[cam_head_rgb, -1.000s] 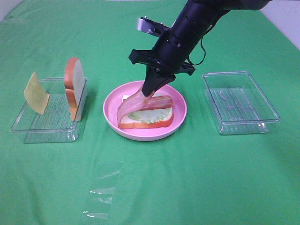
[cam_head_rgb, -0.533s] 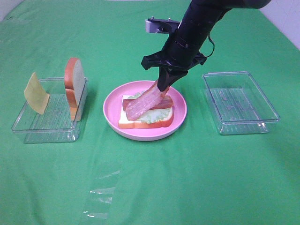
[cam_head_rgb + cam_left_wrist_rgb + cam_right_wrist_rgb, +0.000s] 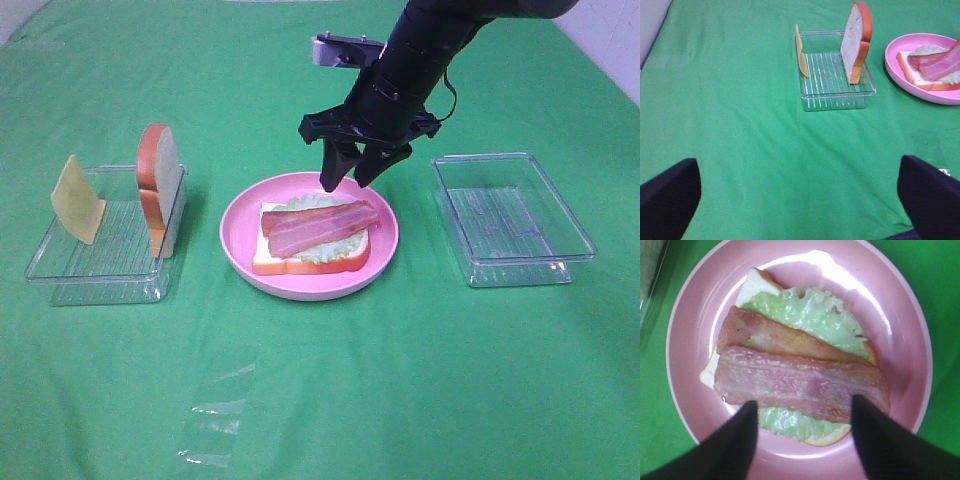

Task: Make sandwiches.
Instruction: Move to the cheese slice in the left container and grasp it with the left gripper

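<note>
Pink plate (image 3: 236, 228) carried the sandwich (image 3: 310, 242), unfinished: one bread slice (image 3: 756, 282), lettuce (image 3: 805, 315), two bacon strips (image 3: 320, 222) lying flat on top. Right gripper (image 3: 345, 185) hung just above the stack, jaws spread, empty, clear of the bacon

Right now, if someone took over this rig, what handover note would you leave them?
Right gripper: open, empty, hovering over the far side of the pink plate.
Left gripper: open, empty, back from the left tray.
Done: bottom bread slice on the plate, lettuce on it, two bacon strips on top.
Left: cheese square and second bread slice, both standing in that tray, go on the stack.
</note>
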You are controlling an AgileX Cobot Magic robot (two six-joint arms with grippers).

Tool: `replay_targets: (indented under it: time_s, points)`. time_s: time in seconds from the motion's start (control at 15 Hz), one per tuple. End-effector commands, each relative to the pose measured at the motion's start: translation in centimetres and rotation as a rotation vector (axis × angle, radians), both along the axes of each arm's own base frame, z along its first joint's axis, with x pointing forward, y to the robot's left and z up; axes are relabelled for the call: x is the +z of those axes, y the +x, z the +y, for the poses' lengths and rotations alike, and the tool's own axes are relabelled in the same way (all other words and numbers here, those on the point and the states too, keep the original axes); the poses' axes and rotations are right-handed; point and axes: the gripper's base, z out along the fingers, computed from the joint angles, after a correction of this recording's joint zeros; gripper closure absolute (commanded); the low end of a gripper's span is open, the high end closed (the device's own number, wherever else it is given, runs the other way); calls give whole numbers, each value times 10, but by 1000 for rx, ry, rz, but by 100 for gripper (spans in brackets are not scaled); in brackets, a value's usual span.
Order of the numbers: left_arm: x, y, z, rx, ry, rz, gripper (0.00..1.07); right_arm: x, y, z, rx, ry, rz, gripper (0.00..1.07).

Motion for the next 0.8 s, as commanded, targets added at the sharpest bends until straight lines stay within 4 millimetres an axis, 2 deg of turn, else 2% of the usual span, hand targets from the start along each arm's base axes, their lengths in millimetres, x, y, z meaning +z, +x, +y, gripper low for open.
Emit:
replay_targets:
  time_s: [0.07, 0.33, 0.47, 0.53, 0.67, 0.73, 0.8]
  points:
    - [0, 0, 0, -1, 2, -4, 7, 18, 0, -3, -30, -3, -40, 8]
    - [0, 0, 0, -1, 2, -4, 7, 41, -3, -15, -46, -86, -104, 8]
    - [0, 0, 0, -1, 2, -4, 7, 49, -2, -37, -103, -172, -91, 8]
    - [0, 0, 0, -1, 2, -4, 7, 49, -1, -53, -127, -201, -45, 8]
    - [0, 0, 0, -1, 2, -4, 7, 50, 7, -103, -233, -225, 30, 9]
    - [0, 0, 0, -1, 2, -4, 7, 51, 9, -118, -270, -228, 44, 9]
    - [0, 0, 0, -1, 2, -4, 7, 56, 13, -167, -388, -226, 63, 9]
